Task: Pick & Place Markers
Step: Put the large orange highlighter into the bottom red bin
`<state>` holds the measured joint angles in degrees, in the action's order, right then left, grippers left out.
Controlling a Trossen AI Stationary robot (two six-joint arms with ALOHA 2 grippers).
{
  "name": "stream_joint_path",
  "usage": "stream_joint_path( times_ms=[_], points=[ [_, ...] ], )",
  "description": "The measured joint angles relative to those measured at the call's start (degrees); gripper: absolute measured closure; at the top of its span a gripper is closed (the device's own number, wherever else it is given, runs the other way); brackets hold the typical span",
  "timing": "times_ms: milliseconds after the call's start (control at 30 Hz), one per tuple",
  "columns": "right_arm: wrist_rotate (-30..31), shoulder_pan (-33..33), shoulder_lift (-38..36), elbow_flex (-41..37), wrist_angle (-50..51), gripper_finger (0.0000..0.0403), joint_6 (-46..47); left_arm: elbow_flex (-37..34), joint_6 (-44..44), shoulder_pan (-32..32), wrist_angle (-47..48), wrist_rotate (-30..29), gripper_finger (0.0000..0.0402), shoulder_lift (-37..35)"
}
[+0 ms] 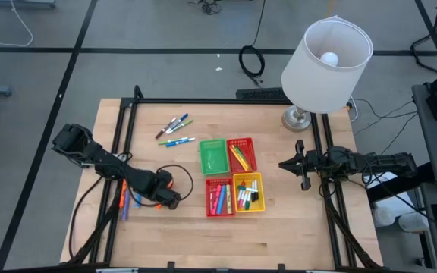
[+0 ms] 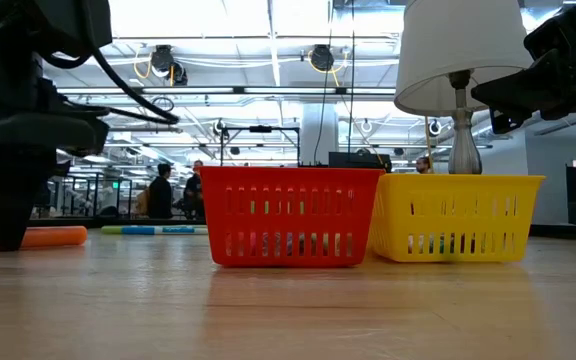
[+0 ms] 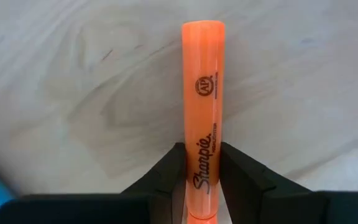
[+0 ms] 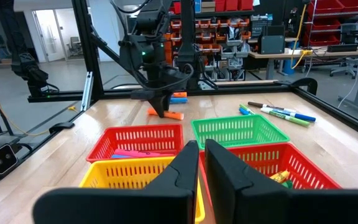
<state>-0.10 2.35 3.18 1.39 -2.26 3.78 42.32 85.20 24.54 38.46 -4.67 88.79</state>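
The left gripper (image 3: 202, 163) grips an orange marker (image 3: 204, 93) lying flat on the table (image 3: 73, 93), probably for lifting. The right gripper (image 4: 201, 155) waits shut, holding nothing, beside the baskets (image 1: 232, 176).

The marker (image 3: 202, 106) between the dark fingers (image 3: 166, 177) is bright orange with black lettering. Four baskets show: one green (image 1: 212, 156), two red (image 1: 242, 154) (image 1: 218, 197), one yellow (image 1: 248, 192). The table (image 1: 279, 227) is pale wood, and the lamp shade (image 1: 326, 54) white.

Markers (image 1: 174, 129) behind four clustered baskets (image 1: 232, 175)
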Motion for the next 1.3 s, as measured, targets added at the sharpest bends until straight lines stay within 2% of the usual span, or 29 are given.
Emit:
stream_joint_path(
  times_ms=[233,400,533,800,1067,1300],
  points=[
    [0.02,0.01,0.02,0.0,0.0,0.0385,0.0,5.0,-9.79,2.1,-2.11,-9.69,0.0309,-3.52],
    [0.02,0.02,0.0,0.0,-0.02,0.0385,0.02,10.05,-13.69,2.9,-3.01,-13.27,0.0309,-4.33],
    [0.02,0.0,0.02,0.01,0.0,0.0385,0.02,13.04,-16.66,3.03,-4.6,-13.86,0.0309,-4.24],
    [0.02,0.0,0.02,-0.01,0.0,0.0385,-0.01,17.28,-24.88,3.14,-15.75,-14.95,0.0309,-4.28],
    [0.0,0.0,0.02,0.0,0.0,0.0385,0.0,23.73,-27.84,3.12,-13.33,-16.21,0.0309,-3.1],
    [0.01,0.0,0.02,0.02,0.0,0.0385,0.0,32.88,-29.75,1.91,-8.09,-15.0,0.0309,4.9]
  ],
)
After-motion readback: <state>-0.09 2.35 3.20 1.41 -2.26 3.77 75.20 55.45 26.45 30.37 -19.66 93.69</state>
